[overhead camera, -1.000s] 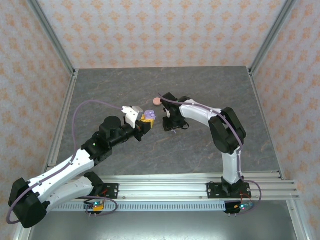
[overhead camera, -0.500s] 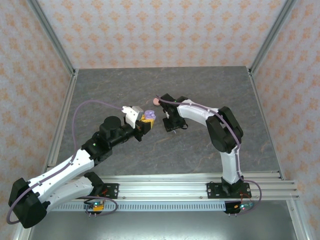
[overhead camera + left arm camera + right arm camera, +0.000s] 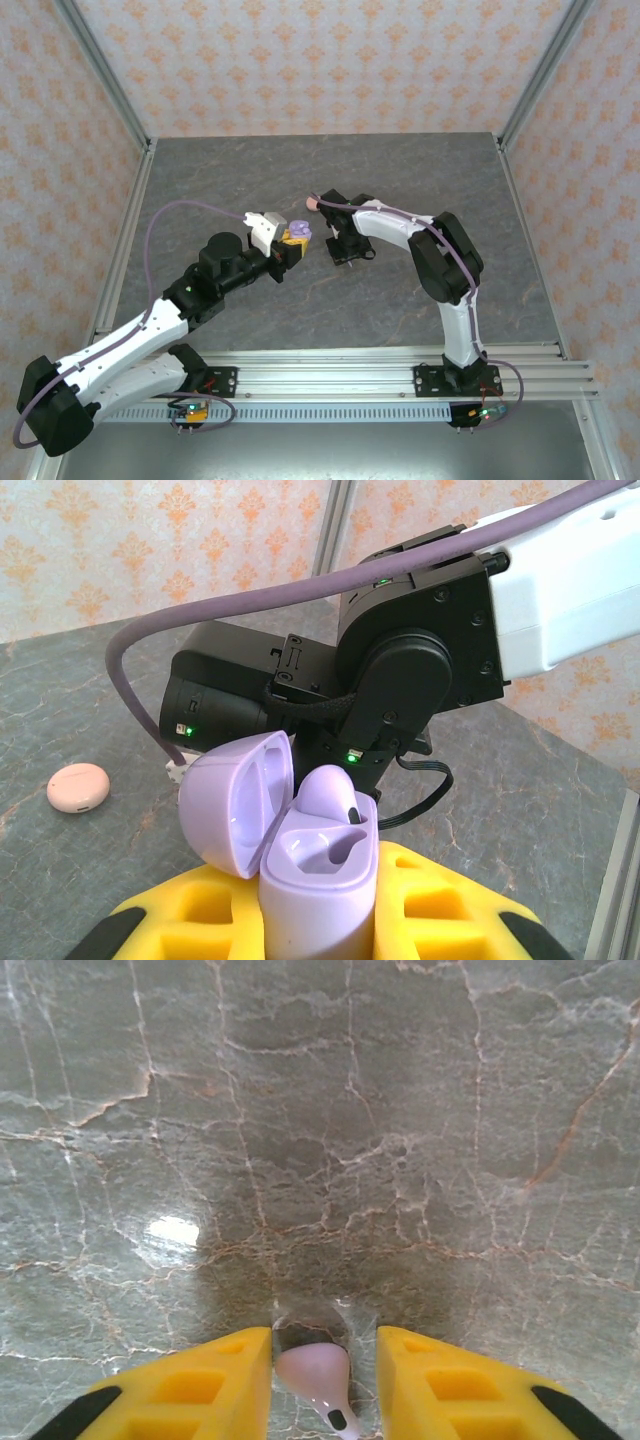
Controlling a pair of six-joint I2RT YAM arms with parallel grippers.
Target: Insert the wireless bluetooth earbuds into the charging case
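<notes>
**Earbud between the fingers, grip not yet sure**

We see the right claw [image 3: 323, 1345] low over the table [image 3: 320, 1110], its yellow fingers [image 3: 190, 1385] standing narrowly apart on either side of a pale lilac earbud [image 3: 312, 1372]. The earbud lies on the stone with its stem pointing back toward the wrist. A sliver of gap shows on one side, so we read this claw as part open and not yet gripping.

The left claw [image 3: 320, 920] is clamped on the purple case [image 3: 318, 875] and holds it upright. The lid [image 3: 232, 805] is swung open, one earbud [image 3: 328, 785] is already seated and the other socket [image 3: 322, 848] is empty. A shut pink case [image 3: 78, 786] sits on the table further off.

We think the risks are these:

- **Squirting out:** the earbud is small, rounded and smooth, so an off-centre squeeze could shoot it from between the fingers or roll it.
- **Wrong angle:** a grip across the bulb may tilt the stem, so it would meet the socket crooked and jam on the rim.
- **Crowding:** the two arms sit very near each other, so the carry across could knock the case, the lid or the seated earbud.
</notes>
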